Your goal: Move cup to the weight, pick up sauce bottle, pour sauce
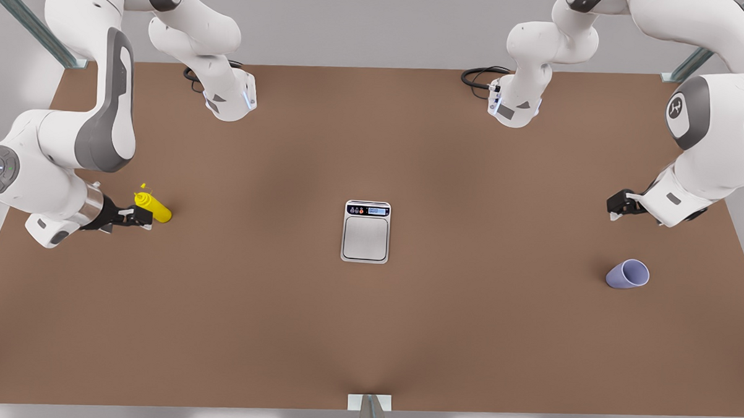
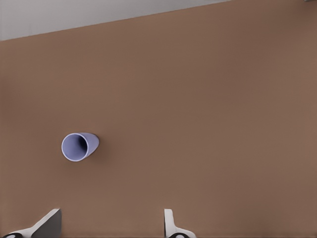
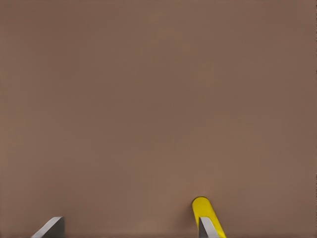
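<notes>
Starting at the front view's left, I see my right gripper (image 1: 141, 216) low over the brown table (image 1: 250, 316), right beside the sauce bottle (image 1: 154, 207). The yellow bottle stands with its pointed nozzle up, close to the table's 9 o'clock edge. In the right wrist view, the fingertips (image 3: 49, 227) are spread wide, with the bottle (image 3: 204, 212) just behind one of them; nothing is gripped, and I cannot tell whether that finger touches the bottle. At the table's centre the weight (image 1: 366, 231) lies flat, its black display strip toward 12 o'clock, well apart from both grippers. On the front view's right, my left gripper (image 1: 616, 209) hangs above the table near the 3 o'clock edge. The left wrist view shows its fingertips (image 2: 47, 223) apart and holding nothing. The cup (image 1: 628, 273) stands toward 4 o'clock of the table, near that gripper but clear of it; in the left wrist view I see its dark inside (image 2: 79, 146).
</notes>
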